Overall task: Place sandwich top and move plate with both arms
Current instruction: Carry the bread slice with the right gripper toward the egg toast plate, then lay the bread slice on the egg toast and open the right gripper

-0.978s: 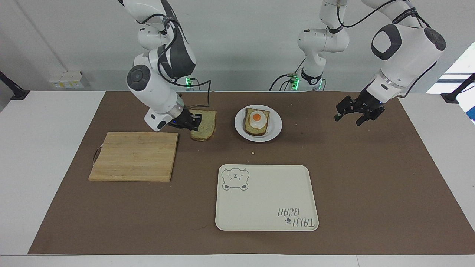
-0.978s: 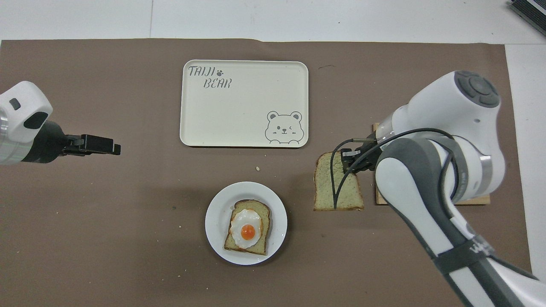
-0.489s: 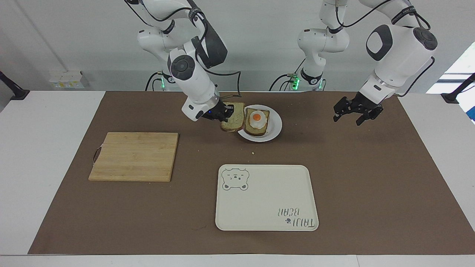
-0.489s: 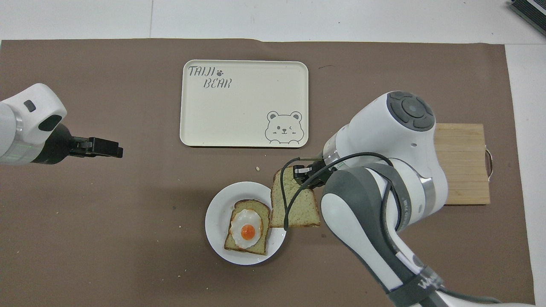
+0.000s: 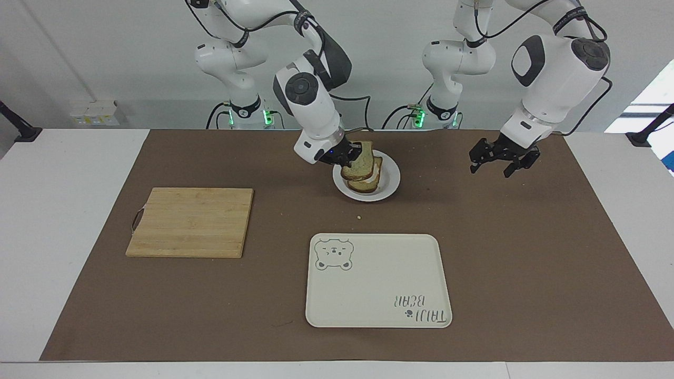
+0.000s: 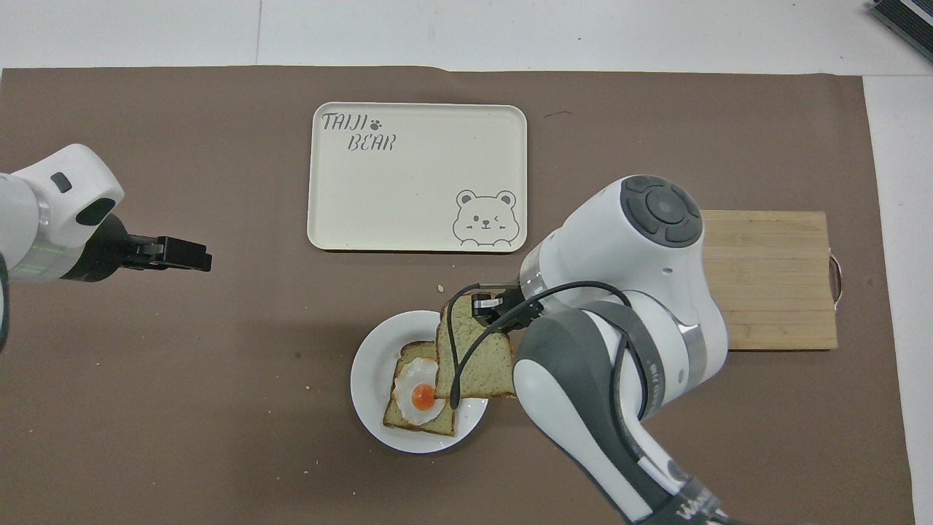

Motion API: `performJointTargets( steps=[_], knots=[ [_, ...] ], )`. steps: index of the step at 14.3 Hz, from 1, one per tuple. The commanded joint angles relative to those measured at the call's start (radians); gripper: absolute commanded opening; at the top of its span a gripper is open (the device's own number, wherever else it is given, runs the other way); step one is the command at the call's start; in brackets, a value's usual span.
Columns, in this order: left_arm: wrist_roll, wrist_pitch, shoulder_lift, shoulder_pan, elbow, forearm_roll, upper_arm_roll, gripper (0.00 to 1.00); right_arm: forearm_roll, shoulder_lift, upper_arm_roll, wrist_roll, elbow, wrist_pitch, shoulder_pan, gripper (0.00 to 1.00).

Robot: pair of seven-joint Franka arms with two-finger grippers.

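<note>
1. Facing view:
   - Bread first: the sandwich top [image 5: 360, 159] is clamped at one edge by the right gripper [image 5: 352, 155] and hangs tilted over the plate [image 5: 390, 181].
   - It covers one side of the egg slice [image 5: 367, 183] that lies on the plate; whether the two slices touch cannot be told.
   - The plate sits on the brown mat [image 5: 526, 252] of the table [image 5: 68, 210], nearer to the robots than the cream tray [image 5: 376, 279].
   - The cutting board [image 5: 189, 222] lies toward the right arm's end of the table.
   - The left gripper [image 5: 497, 163] waits in the air over bare mat toward the left arm's end, fingers spread and holding nothing.

2. Overhead view:
   - The right gripper [image 6: 487, 305] pinches the sandwich top [image 6: 477, 361] near its rounded end, which points toward the tray [image 6: 415, 182].
   - The slice overlaps one side of the egg slice [image 6: 417, 397], leaving the yolk uncovered, and reaches past the plate [image 6: 368, 372] rim toward the cutting board [image 6: 773, 281].
   - The left gripper [image 6: 182, 254] is well apart from the plate; how wide its fingers stand cannot be read here.
</note>
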Motion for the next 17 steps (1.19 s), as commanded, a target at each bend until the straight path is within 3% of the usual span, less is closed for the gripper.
performJointTargets(
  steps=[1,5,15,16,17],
  knots=[
    [-0.02,-0.014,-0.008,-0.016,0.002,0.024,0.009,1.0,0.029,0.044,-0.001,0.034,-0.009,0.075,0.036,0.0],
    [-0.021,-0.015,-0.012,-0.016,-0.002,0.024,0.005,1.0,0.026,0.083,-0.001,0.023,-0.046,0.174,0.072,0.0],
    [-0.021,0.003,-0.03,-0.022,-0.055,-0.019,-0.001,1.0,0.027,0.121,-0.002,0.031,-0.081,0.21,0.075,0.0],
    [-0.02,0.006,-0.028,-0.028,-0.06,-0.023,0.001,1.0,0.027,0.123,-0.002,0.035,-0.08,0.208,0.072,0.2],
    [-0.02,0.014,-0.03,-0.03,-0.072,-0.025,-0.001,1.0,0.027,0.124,-0.002,0.037,-0.078,0.207,0.069,0.78]
  ],
)
